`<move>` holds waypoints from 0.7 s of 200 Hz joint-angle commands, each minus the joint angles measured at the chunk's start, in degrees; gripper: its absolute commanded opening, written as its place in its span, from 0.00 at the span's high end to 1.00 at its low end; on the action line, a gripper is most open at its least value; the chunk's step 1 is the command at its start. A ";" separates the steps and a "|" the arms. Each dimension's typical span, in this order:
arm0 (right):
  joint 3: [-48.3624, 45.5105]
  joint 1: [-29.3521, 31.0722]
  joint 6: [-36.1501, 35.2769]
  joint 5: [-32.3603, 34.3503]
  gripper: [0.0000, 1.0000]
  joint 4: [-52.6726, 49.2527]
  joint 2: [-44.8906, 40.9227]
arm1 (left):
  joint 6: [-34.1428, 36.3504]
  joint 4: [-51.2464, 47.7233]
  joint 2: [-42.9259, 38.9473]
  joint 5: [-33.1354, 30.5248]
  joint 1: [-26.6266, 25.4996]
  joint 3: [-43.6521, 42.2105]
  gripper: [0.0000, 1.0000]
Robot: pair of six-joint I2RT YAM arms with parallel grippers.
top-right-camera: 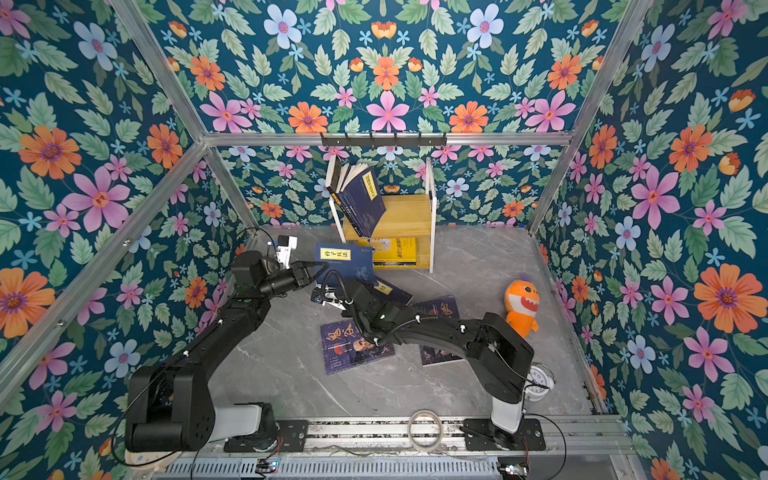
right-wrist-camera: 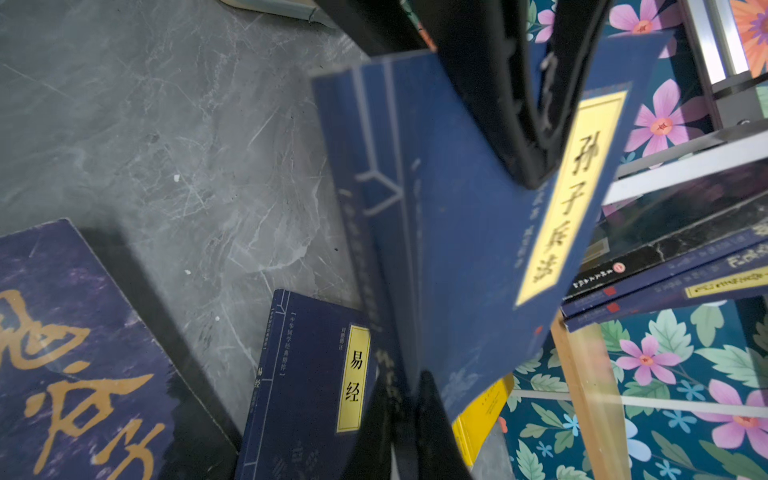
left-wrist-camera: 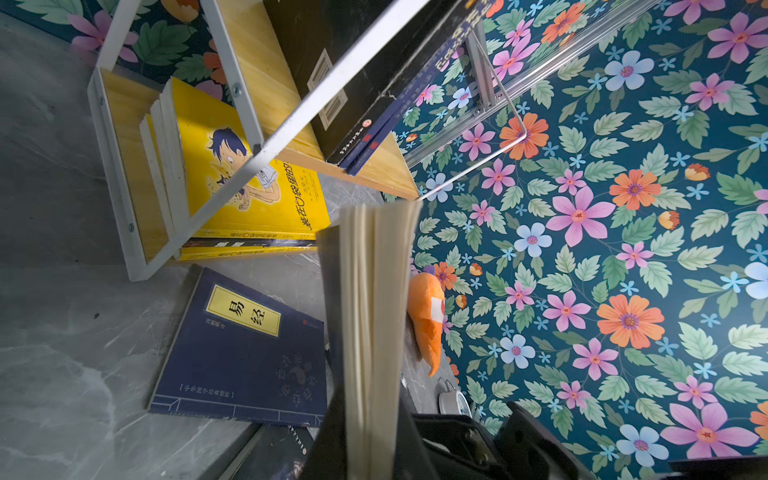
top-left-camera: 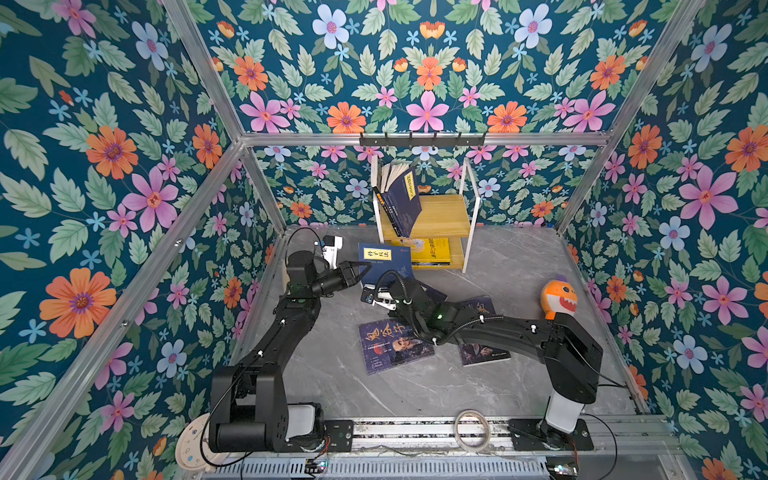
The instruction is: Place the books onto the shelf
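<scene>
Your right claw (right-wrist-camera: pixel 405 395) clamped tight on navy 孙子兵法 book (right-wrist-camera: pixel 478 249), held upright; your left claw (top-left-camera: pixel 365 274) parted around its edge. 易经 book (left-wrist-camera: pixel 241 345) flat on table (left-wrist-camera: pixel 62 332).

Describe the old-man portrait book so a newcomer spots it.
From the wooden shelf at the back, come forward to the grey table's middle. Two dark purple books lie flat there; the old-man portrait book is the left one, its neighbour partly under the right arm.
</scene>
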 commanded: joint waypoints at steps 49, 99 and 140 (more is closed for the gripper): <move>-6.18 -1.26 6.46 1.08 1.00 1.62 -3.66 | 6.03 -2.88 -0.79 -1.07 2.48 2.77 0.28; -9.87 -2.68 11.06 -0.07 1.00 0.99 -7.64 | 10.12 -4.15 -1.43 -3.07 4.93 2.52 0.23; -13.36 -5.58 19.29 -6.40 1.00 1.97 -16.06 | 12.74 -7.79 -1.46 -6.93 6.85 2.63 0.18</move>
